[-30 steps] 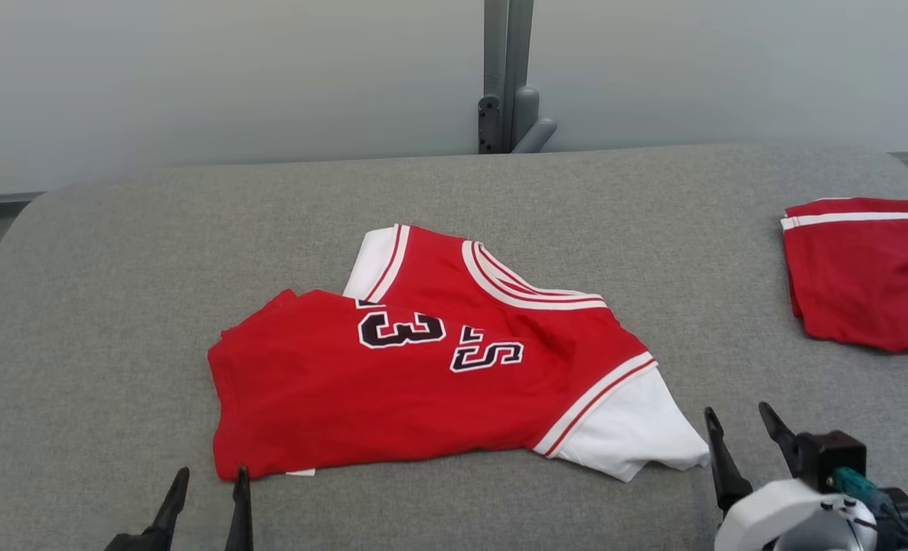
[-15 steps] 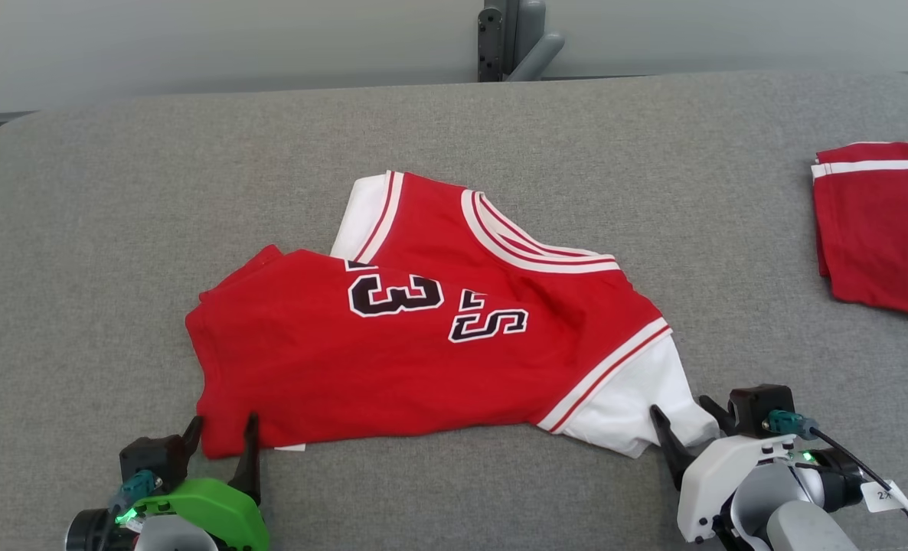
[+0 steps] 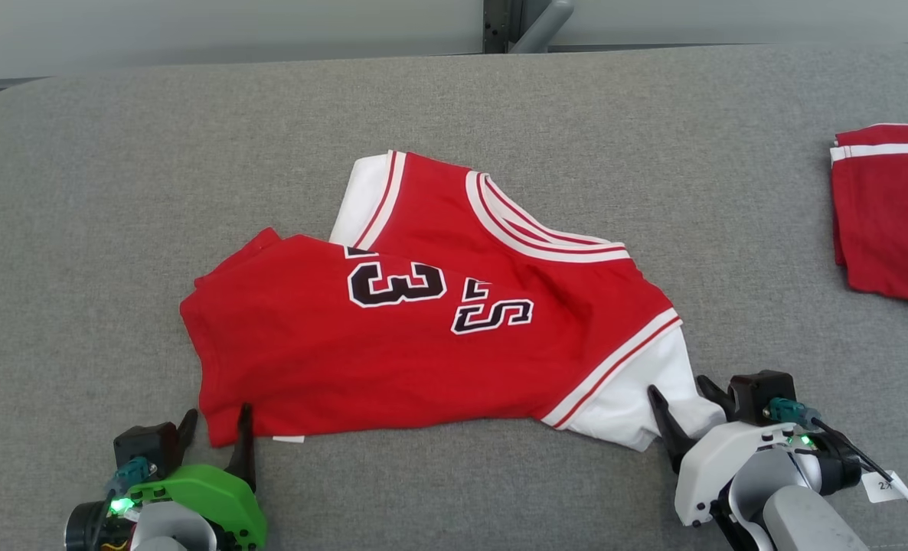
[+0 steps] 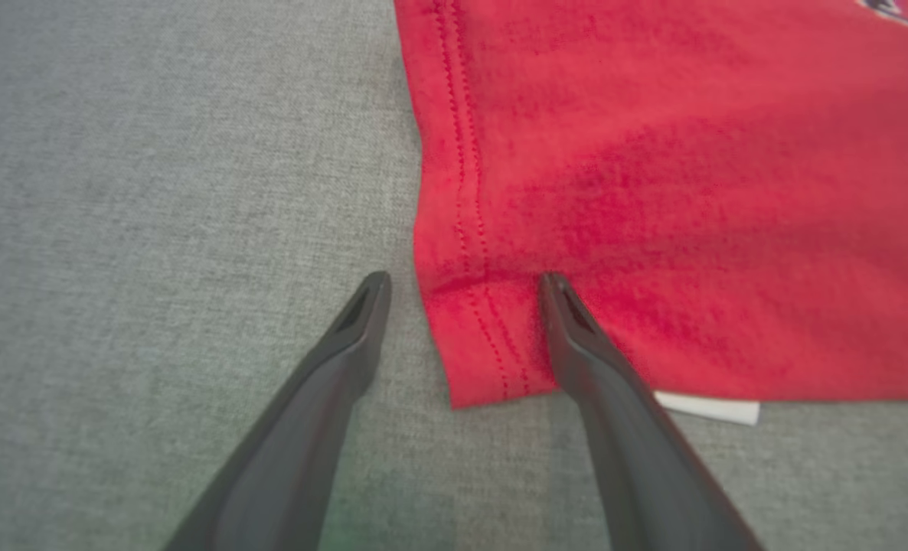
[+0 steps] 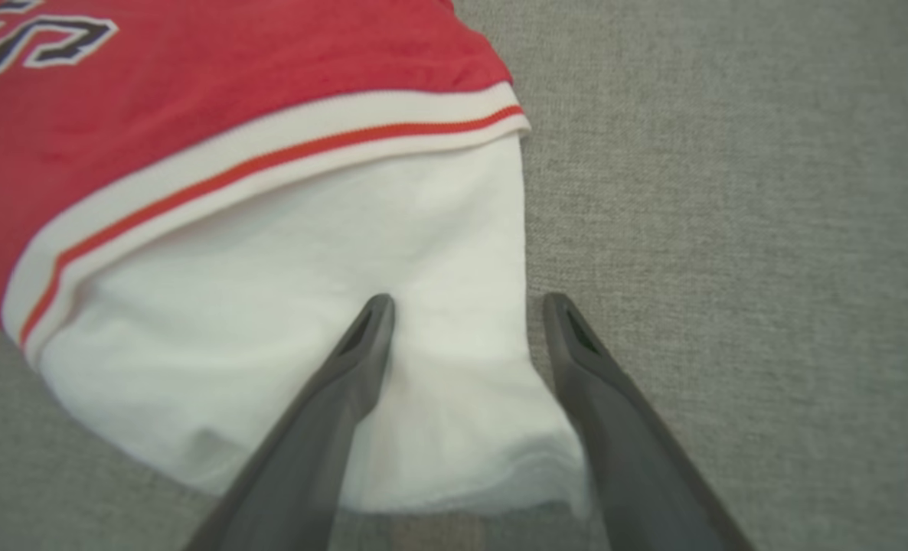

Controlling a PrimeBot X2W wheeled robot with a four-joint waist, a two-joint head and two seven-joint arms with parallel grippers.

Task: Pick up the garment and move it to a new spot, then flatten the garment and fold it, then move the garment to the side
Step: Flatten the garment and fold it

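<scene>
Right now both pairs are spread wide and hold nothing. My left fingers [image 4: 320, 398] straddle the shirt's [image 3: 393, 360] near left corner. One tip is over bare table [image 4: 117, 229] just outside the stitched hem [image 4: 469, 337], and the other is over red cloth just inside it. A small white tag [image 4: 707, 408] pokes out from the shirt's near edge beside that tip. My right fingers [image 5: 331, 398] straddle the shirt's near right end, one tip on the white sleeve [image 5: 270, 306] and the other just outside the sleeve's edge. I cannot tell whether any tip is pressing down yet.

I judge this to be the first pick-up. To do it well, I should sink both outer tips onto the table before closing, so that each pinch takes every layer, not just the top one. On the left I want the bite past the double stitching, because a shallow grip would probably slide off. The sleeve is loose and thin, so a deeper hold there should carry the body better. Both sides should close together and rise level.

Farther in, the shirt's lower half lies folded over its chest, across the numbers [image 3: 396, 283], and the collar [image 3: 538, 237] sits beyond that. I expect that flap to drop open on the lift. Well off the shirt's right lies another red garment [image 3: 890, 222], so the new spot should keep away from it.
</scene>
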